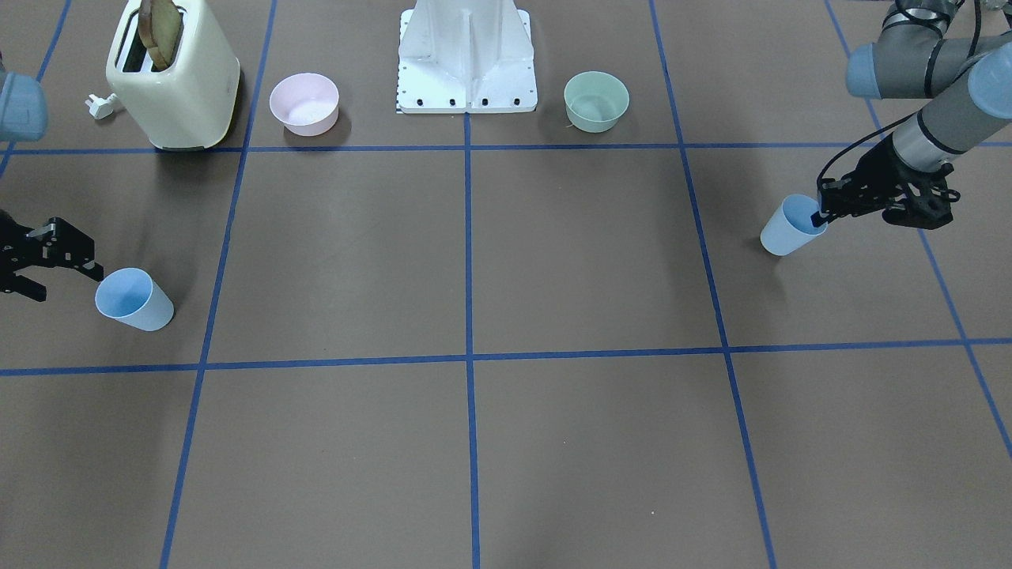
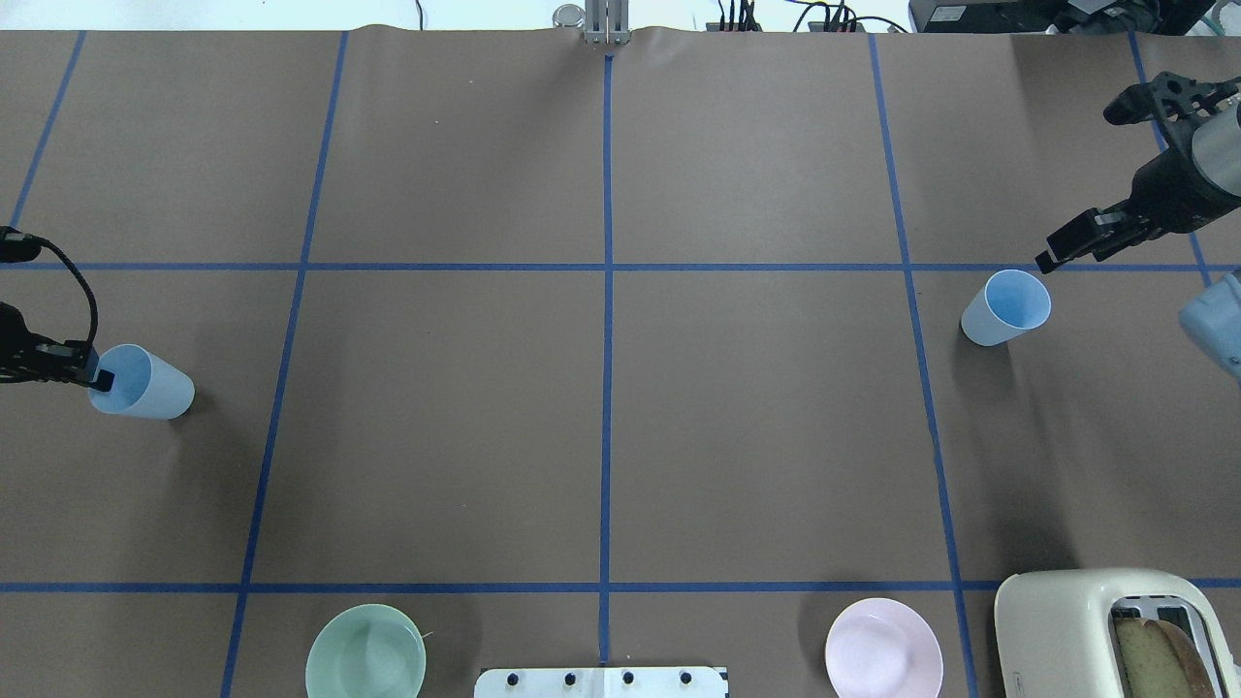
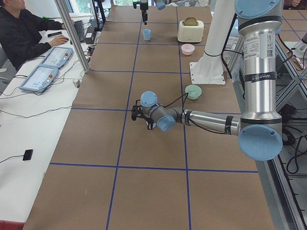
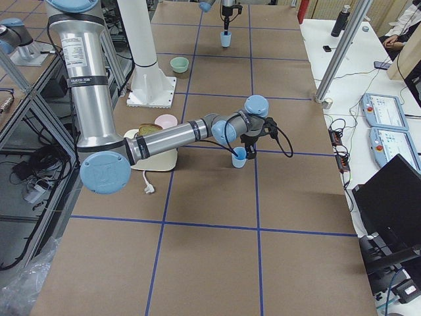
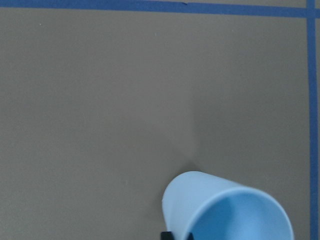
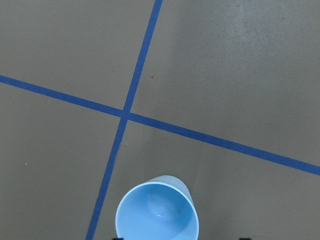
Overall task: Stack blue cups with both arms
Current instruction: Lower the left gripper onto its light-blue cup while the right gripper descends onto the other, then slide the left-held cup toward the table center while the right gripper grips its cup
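Left gripper (image 1: 822, 215): narrowed, pinched on the rim of the left light-blue tapered plastic tumbler (image 1: 784, 235), likely for lifting.
Right gripper (image 1: 69, 288): spread wide beside the matching right tumbler (image 1: 138, 304), probably lining up a grasp.
Stack: not begun; sat well apart.

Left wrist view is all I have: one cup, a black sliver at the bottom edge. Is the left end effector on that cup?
Observer: Overhead shows the left end effector with one fingertip inside the rim of the left cup. It has closed.
Operator: Right side?
Observer: Front view shows the right end effector open beside the right cup, not gripping it.
Operator: Clutter?
Observer: A pink bowl, a green bowl and a toaster sit in the base row, away from both cups.
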`<action>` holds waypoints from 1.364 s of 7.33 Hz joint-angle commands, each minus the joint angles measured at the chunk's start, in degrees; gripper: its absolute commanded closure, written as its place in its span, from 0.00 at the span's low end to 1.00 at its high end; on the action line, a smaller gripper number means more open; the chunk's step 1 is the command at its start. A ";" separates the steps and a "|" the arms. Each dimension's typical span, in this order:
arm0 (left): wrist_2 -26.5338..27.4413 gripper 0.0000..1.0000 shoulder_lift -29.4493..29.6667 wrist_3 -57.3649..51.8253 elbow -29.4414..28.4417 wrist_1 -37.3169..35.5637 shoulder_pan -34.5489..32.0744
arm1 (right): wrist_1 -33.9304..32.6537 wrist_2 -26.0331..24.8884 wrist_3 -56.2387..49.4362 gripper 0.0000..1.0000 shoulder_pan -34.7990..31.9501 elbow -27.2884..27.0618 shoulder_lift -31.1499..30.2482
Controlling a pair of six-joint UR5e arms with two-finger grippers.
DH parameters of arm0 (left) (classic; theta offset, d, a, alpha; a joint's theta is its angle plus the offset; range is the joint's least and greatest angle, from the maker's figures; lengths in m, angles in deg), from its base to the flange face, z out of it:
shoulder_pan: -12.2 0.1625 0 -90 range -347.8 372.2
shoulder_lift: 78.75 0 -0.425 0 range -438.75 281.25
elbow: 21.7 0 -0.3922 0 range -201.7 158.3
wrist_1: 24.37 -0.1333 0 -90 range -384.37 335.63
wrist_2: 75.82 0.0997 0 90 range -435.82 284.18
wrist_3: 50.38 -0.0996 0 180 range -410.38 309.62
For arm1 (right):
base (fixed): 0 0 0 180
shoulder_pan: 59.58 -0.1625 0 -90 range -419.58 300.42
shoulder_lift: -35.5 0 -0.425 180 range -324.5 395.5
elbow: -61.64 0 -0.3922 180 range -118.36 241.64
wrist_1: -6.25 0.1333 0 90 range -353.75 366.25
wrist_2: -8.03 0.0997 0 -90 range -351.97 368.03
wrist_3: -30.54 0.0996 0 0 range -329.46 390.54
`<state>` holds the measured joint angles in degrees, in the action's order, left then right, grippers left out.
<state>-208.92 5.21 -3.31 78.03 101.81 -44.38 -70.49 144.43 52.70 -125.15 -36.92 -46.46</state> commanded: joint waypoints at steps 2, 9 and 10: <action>-2.41 1.00 2.07 5.34 3.70 -3.38 -0.20 | 0.01 -0.26 -1.49 0.21 0.35 0.03 -0.21; 7.40 1.00 35.54 27.07 1.99 -28.98 11.28 | 0.10 -4.04 -7.19 0.25 4.13 2.83 0.05; 7.41 1.00 38.45 28.23 -0.12 -28.90 11.40 | 0.10 -4.04 -8.09 0.26 4.13 4.24 0.22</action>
<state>-202.85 39.79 22.48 80.32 73.05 -34.85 -70.40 140.41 46.19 -121.16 -34.19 -46.48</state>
